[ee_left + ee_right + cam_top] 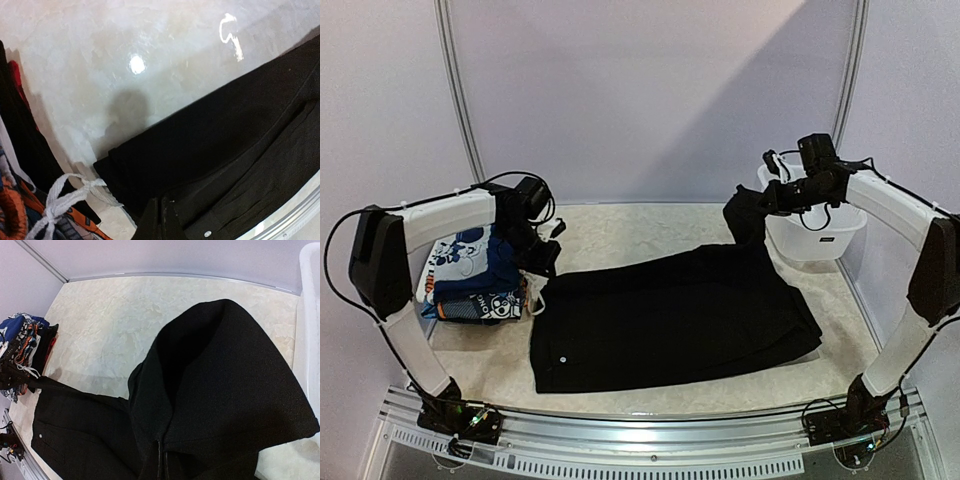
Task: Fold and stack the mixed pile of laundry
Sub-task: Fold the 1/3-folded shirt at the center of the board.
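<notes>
Soft bright light; a glare spot on the table [75, 60] beyond the black garment [225, 145], whose folds lose detail.

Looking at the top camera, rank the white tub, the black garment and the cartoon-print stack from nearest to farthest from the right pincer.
1. black garment: its far-right corner is held in the right pincer.
2. white tub: just beside the pincer, far right.
3. cartoon-print stack: far left.

You're in a robotics lab cell: two white arms [440, 218] sit bolted to an aluminium rail [650, 428] at six o'clock. Blank panels [650, 90] and bent poles [460, 100] enclose the marbled tabletop [640, 225].
</notes>
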You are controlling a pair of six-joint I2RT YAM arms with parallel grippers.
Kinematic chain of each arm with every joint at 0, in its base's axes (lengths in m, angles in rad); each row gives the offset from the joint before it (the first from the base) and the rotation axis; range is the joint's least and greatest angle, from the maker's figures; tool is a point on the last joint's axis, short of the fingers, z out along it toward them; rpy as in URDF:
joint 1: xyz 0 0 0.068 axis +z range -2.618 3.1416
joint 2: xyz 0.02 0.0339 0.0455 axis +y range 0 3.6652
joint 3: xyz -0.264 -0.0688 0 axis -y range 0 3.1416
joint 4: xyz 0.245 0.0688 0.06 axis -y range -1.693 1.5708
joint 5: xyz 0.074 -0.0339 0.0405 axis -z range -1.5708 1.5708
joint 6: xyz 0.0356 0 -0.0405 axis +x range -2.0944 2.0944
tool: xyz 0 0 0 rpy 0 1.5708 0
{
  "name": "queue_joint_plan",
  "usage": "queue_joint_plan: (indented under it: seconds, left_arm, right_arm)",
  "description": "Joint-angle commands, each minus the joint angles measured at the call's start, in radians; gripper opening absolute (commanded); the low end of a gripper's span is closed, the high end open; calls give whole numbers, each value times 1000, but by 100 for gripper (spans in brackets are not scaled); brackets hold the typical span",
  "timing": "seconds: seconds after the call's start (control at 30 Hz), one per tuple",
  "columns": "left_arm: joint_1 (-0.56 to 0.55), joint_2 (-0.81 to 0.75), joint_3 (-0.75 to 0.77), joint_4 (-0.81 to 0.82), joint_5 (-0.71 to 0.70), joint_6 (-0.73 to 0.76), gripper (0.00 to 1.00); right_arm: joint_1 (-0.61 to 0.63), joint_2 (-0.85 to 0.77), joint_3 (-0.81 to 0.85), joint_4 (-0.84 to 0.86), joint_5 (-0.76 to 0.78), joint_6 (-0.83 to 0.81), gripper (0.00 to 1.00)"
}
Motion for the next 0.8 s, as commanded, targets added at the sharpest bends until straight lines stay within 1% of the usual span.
queue_joint_plan:
  seconds: [0.0,0.33,0.5,0.77]
  left_arm:
    - [-26,-58,-58,-13,-16,-21,0]
    - [-57,-94,-139,-27,-27,-50,0]
    - [-70,-93,-155,-28,-28,-60,0]
    - [-95,-61,-169,-32,-38,-73,0]
  right_arm:
    - [-3,-82,-63,-37,29,6,0]
    - [2,-241,-230,-86,44,66,0]
    - [11,-314,-329,-92,19,110,0]
    - [21,-359,-478,-60,27,197,0]
